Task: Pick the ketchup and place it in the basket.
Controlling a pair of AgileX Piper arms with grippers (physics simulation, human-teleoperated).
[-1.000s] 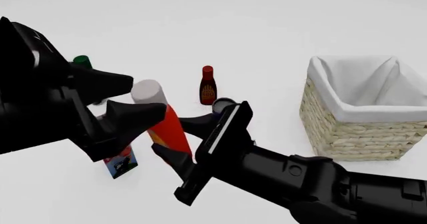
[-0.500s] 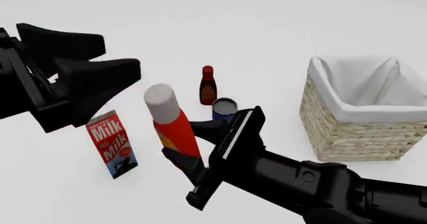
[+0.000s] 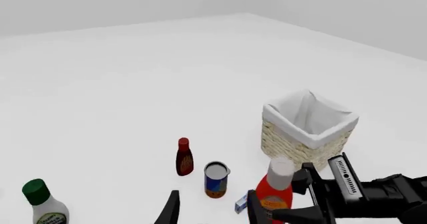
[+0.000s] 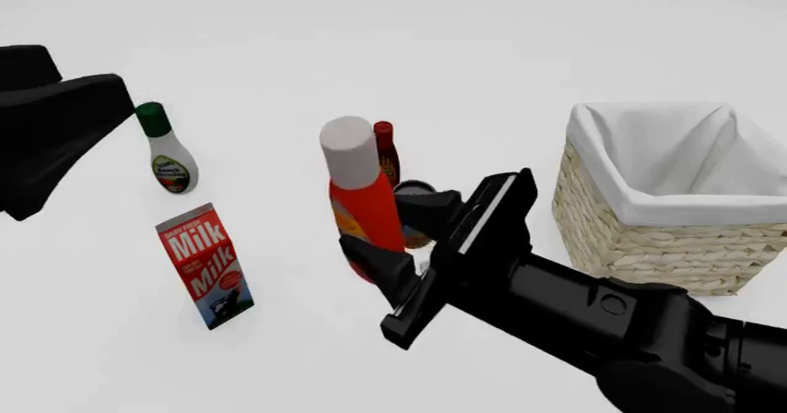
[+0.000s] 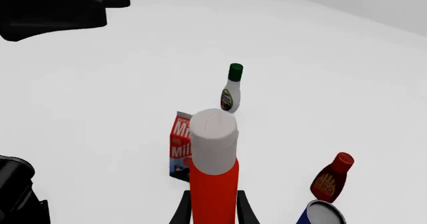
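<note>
The ketchup [image 4: 360, 201], a red bottle with a white cap, stands upright and lifted off the table, left of the basket [image 4: 651, 247]. My right gripper [image 4: 381, 230] is shut on its lower body, one finger on each side. The right wrist view has the ketchup [image 5: 213, 169] rising between the two fingers [image 5: 179, 211]. At the far left my left gripper [image 4: 87, 76] is open and empty, well apart from the bottle. In the left wrist view, the ketchup [image 3: 273, 196] sits in front of the basket [image 3: 287, 144], and the left gripper [image 3: 212, 211] holds nothing.
A milk carton [image 4: 205, 265] stands at the front left, with a white green-capped bottle [image 4: 166, 150] behind it. A dark bottle with a red cap [image 4: 386, 146] and a blue can [image 3: 216, 179] stand just behind the ketchup.
My right gripper has carried the ketchup up and to the right, toward the basket. The left gripper has drawn back to the left, uncovering the white bottle.
</note>
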